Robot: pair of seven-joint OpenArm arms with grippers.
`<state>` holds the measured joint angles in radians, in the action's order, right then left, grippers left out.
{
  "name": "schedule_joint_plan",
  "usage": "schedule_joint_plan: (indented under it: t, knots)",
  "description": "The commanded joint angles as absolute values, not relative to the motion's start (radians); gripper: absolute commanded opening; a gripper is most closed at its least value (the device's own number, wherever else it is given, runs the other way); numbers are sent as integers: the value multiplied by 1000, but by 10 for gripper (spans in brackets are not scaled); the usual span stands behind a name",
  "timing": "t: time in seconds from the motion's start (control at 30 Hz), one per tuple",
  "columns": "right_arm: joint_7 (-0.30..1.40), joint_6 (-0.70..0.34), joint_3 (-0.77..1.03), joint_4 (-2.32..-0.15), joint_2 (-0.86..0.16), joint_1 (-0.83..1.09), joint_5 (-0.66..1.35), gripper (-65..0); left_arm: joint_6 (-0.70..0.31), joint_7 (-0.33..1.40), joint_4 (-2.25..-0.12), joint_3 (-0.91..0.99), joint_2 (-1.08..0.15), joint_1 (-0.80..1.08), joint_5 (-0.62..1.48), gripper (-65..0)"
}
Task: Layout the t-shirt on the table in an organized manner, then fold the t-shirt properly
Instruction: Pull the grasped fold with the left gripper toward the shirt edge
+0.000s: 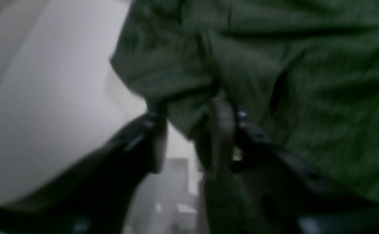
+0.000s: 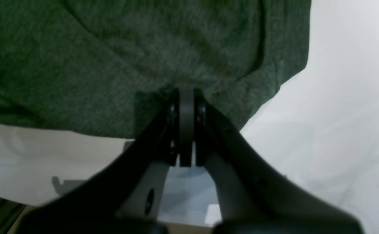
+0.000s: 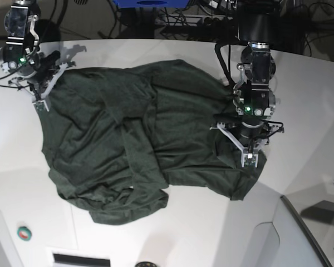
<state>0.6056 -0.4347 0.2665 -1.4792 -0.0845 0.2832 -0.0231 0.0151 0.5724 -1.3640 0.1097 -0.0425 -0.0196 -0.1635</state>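
Left gripper (image 1: 189, 110) parted, right gripper (image 2: 187, 97) closed.

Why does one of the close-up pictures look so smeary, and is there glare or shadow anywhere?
Left wrist view: smeared and dim, the t-shirt streaked, the left gripper soft-edged. Right wrist view: sharper, the knit shows, and the right gripper casts a faint shadow on the table. Base view: in focus, with pale reflections on the glossy table and arm shadows near the far edge.

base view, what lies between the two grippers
The t-shirt lies rumpled on the table between the right gripper and the left gripper, as the base view shows.
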Motion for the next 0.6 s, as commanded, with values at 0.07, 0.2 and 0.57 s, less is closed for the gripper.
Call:
schedule_joint_plan:
  t: [0.07, 0.2, 0.57]
  knots:
    - [593, -433, 269, -1500, -94, 278, -15, -648, 19, 549, -1376, 110, -74, -38, -113, -309]
    - [593, -433, 269, -1500, -93, 278, -15, -648, 19, 549, -1299, 99, -131, -50, 30, -306]
    - [593, -433, 269, -1500, -90, 278, -15, -648, 19, 486, -1208, 51, -143, -97, 120, -306]
